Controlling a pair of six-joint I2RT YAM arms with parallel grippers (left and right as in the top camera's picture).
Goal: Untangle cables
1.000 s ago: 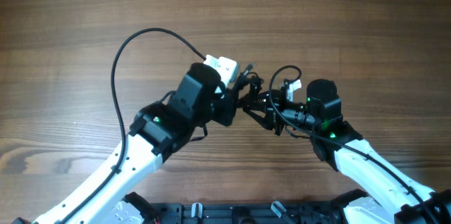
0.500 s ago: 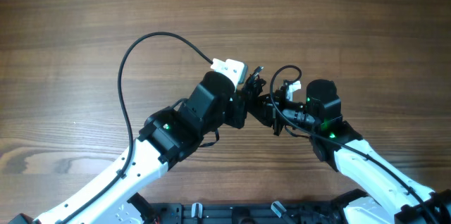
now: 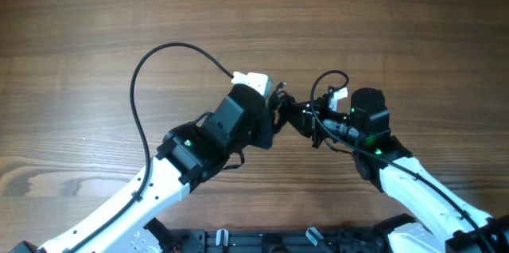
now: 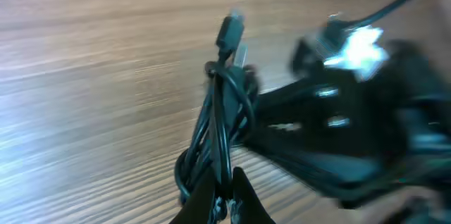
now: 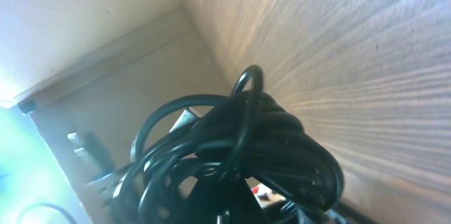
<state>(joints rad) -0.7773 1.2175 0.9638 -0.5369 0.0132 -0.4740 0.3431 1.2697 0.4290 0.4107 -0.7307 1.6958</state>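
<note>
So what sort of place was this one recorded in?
Most likely an indoor robot lab workbench. The signs are a bare wood-grain table, a left arm and right arm reaching in from its near edge, and a knotted bundle of cables between them. Nothing homelike shows.

Nothing legible here, folks, in any view. Overhead, the white housing (image 3: 253, 83) on the left wrist is too small to show lettering. The little white piece (image 3: 339, 94) at 12 o'clock on the right wrist is no clearer. In the left wrist view, the plug end (image 4: 231, 32) topping the cables (image 4: 218, 118) is blurred, with no marking to make out. The right wrist view is bright and fairly sharp, but nothing there can be read.
</note>
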